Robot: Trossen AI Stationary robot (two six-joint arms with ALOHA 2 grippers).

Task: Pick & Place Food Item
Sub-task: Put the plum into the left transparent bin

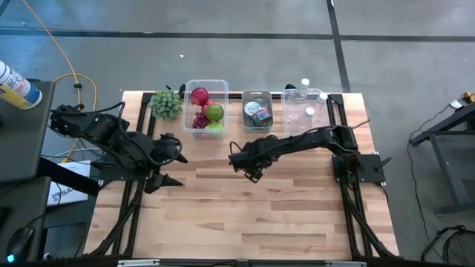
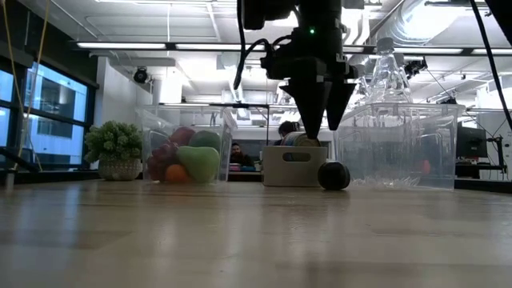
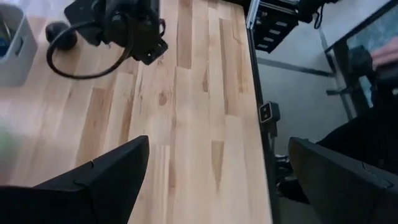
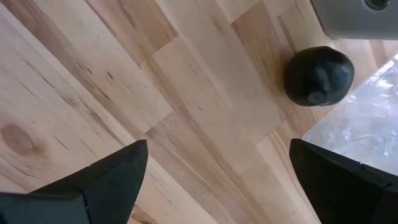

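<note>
The job is only starting — the right end effector [image 2: 320, 128] is hanging wide apart and holding nothing over the table [image 1: 245, 215], while the dark avocado [image 4: 319, 76] is sitting nearby, not yet picked.

Table [image 1: 245, 215] pale matt wood; fruit and bottle bins [image 1: 205, 107] clear glossy plastic; dark ball [image 4: 319, 76] matt

Three bins: fruit bin [image 1: 205, 108], grey bin [image 1: 257, 110], bottle bin [image 1: 303, 111]; one plant [image 1: 166, 104]; one dark ball [image 4: 319, 76]; two arms
</note>
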